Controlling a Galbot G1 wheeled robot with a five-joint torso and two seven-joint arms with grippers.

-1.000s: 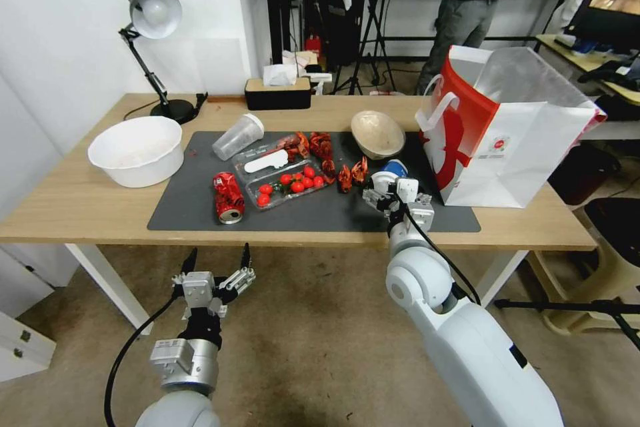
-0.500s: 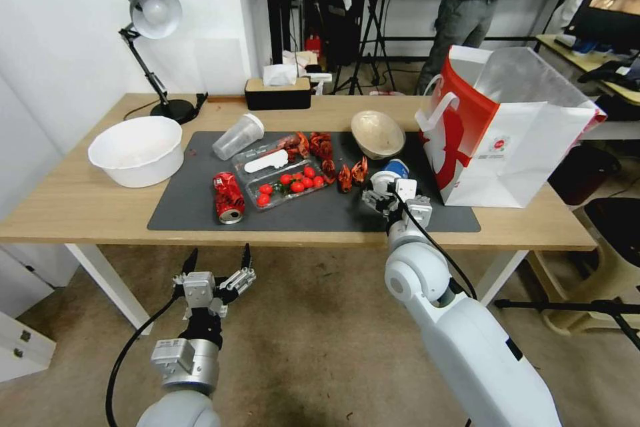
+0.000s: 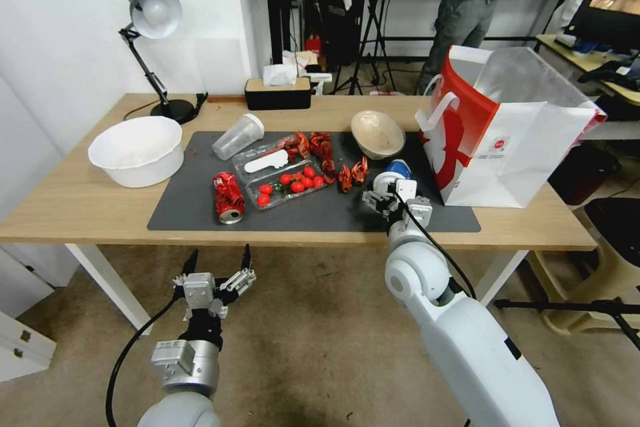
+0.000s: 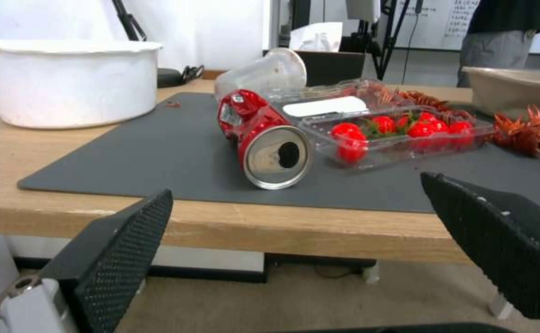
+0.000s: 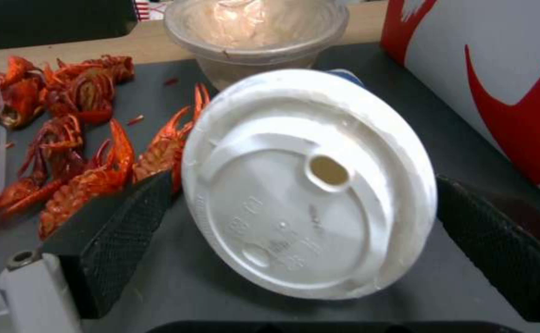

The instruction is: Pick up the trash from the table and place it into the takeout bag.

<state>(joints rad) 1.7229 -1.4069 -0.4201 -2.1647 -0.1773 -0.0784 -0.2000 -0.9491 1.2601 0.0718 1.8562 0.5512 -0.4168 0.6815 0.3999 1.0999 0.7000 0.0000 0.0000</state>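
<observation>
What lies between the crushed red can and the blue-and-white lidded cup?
In the head view, between the can and the cup lie a clear tomato tray and crayfish shells.

We see little of the blue-and-white lidded cup [image 3: 393, 173] from the head: the right gripper [image 3: 387, 195] stands in front of it, near the mat's front edge. In the right wrist view its white lid [image 5: 310, 185] covers the body, so we cannot tell whether the fingers [image 5: 121, 231] touch the cup. The takeout bag [image 5: 498, 69] is cut off by that picture's edge. The small red logo [image 3: 497, 144] is too small to read. In the left wrist view the beige round bowl [image 4: 517, 88] runs off the edge.
</observation>
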